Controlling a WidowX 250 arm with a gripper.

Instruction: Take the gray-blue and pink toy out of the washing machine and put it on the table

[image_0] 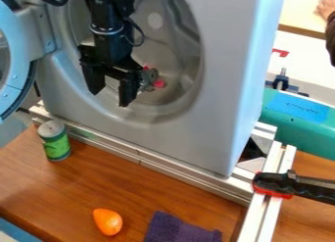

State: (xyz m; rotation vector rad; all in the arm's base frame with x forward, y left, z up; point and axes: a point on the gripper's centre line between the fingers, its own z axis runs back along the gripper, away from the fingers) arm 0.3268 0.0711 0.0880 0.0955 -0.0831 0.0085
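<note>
The black gripper hangs in front of the round opening of a grey front-loading machine, its two fingers spread apart and pointing down with nothing between them. Below and to its left, a green can with a grey lid stands upright on the wooden table. An orange, egg-shaped object lies near the table's front. To its right is a purple cloth, cut off by the lower edge of the view.
The machine's round door stands swung out at the left. Metal rails run along the machine's base. A black and red clamp grips the rail at the right, below a teal case.
</note>
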